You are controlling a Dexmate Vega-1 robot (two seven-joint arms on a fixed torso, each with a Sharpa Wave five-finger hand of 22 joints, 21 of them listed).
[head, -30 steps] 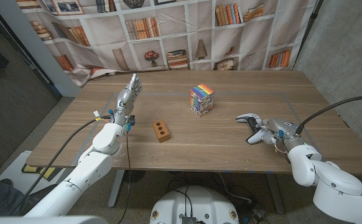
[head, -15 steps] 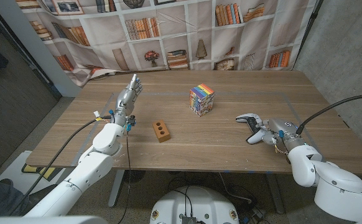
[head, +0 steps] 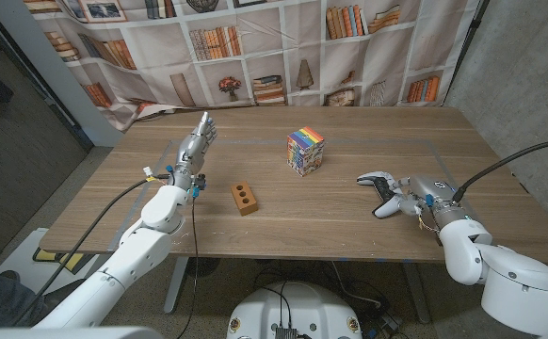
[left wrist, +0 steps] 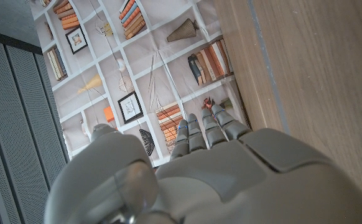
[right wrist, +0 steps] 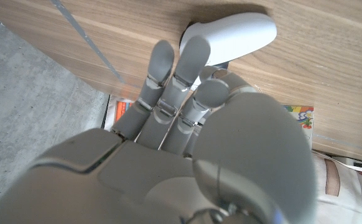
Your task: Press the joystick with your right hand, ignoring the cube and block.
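White joystick (head: 378, 188): set on the desk (head: 349, 226) at its right side, partly covered by the right hand
Right hand (head: 411, 200): fingers laid over the joystick; actual contact cannot be made out
Left hand (head: 191, 149): raised, fingers straight and together, nothing held
Colourful cube (head: 304, 151): mid-desk, well apart
Brown block (head: 244, 198): left of centre

— Where is the head camera looking from?
— High up, facing down over the wooden table (head: 283, 202) (bookshelf backdrop (head: 255, 47) beyond).
— And the wrists?
— Each is sitting close behind its own hand, sharing that tabletop.
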